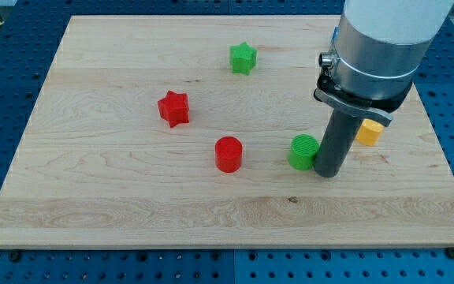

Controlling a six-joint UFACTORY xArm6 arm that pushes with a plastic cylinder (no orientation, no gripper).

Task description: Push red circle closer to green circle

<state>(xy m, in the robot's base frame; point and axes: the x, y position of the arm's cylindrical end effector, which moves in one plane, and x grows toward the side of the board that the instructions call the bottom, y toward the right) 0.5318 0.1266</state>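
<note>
Tip (326, 173) beside green circle (303, 151), red circle (228, 154) upright, leftward

Yellow block (370, 132) partly behind rod.

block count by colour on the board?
Red: 2, red star and red circle
Green: 2, green star and green circle
Yellow: at least 1, yellow block, partly hidden behind the rod
Blue: at least 1, mostly hidden behind the arm
Total: at least 6

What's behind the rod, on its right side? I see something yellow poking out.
A yellow block sits behind the rod, toward the view's right. Only its right part shows; the rest is covered, so its shape cannot be made out. My tip rests just right of the green circle.
</note>
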